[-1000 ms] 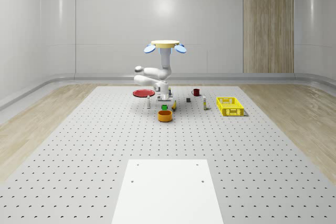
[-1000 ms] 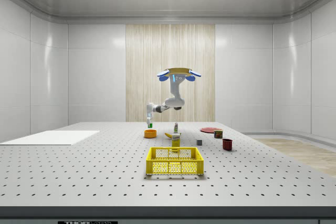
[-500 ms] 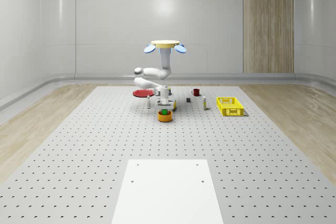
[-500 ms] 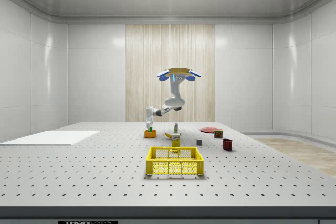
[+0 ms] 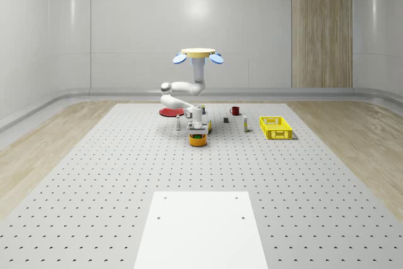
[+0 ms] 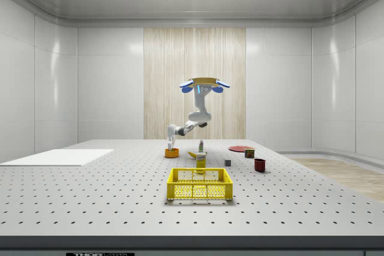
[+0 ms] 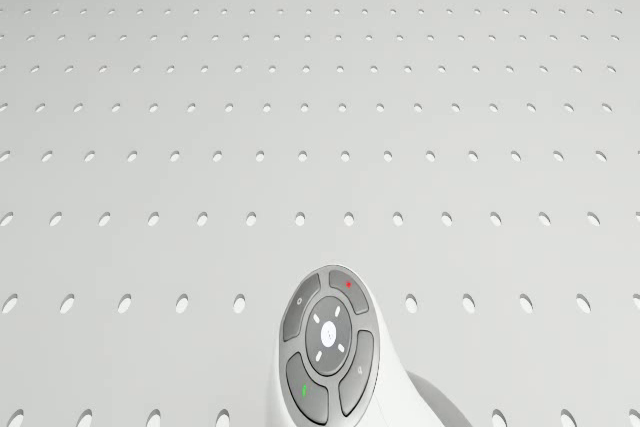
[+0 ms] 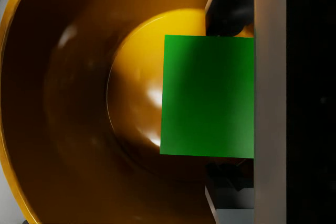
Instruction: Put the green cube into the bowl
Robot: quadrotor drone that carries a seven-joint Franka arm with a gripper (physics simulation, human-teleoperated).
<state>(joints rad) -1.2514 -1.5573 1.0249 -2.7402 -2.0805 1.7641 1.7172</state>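
the white pad (image 5: 200,230) is lying at the lower middle of the whole-scene view on the perforated worktop (image 5: 94,174). moving right across that frame, the red plate (image 5: 169,112) is sitting just left of centre, partly behind the arm (image 5: 179,96). the drone (image 5: 198,55) is hovering in the upper middle of the frame, over the cluster of things at the worktop's centre, with the arm hanging from it and folding down to the left. the hand (image 5: 197,130) is reaching down into the orange bowl (image 5: 198,140), which is standing just below the centre of the frame; a speck of the green cube (image 5: 198,135) is showing at the bowl's mouth. further right a dark red mug (image 5: 235,111) and then a yellow basket (image 5: 276,128) are standing well apart from the bowl.

in the side view the bowl (image 6: 172,153) is sitting left of centre with the hand (image 6: 171,146) dipping into it, the drone (image 6: 203,83) is hovering above and to its right, and the basket (image 6: 200,184) is standing at the lower centre.

in the wrist view the bowl's inside (image 8: 79,119) is taking up the left and centre, and the cube (image 8: 207,96) is lying right of centre above the bowl's floor, its right side cut off by the grey edge of the hand. both fingers are in sight, one above and one below the cube, but i cannot tell whether the hand is pinching the cube or spread.
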